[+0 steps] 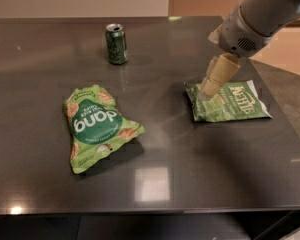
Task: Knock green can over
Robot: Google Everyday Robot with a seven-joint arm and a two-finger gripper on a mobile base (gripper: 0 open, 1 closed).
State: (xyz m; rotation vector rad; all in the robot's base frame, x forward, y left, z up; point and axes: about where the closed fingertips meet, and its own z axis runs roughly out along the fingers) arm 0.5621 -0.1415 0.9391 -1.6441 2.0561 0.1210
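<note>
The green can [116, 44] stands upright at the back of the dark table, left of centre; it is small and dark green with a silver top. My gripper [210, 87] comes in from the upper right on a grey arm, its pale fingers pointing down over the left end of the flat olive-green chip bag [229, 102]. The gripper is well to the right of the can and nearer the front, apart from it.
A bright green crinkled snack bag [97, 126] lies at the front left of the dark table [155, 184]. The table's right edge runs just past the chip bag. A pale wall and wooden floor lie behind.
</note>
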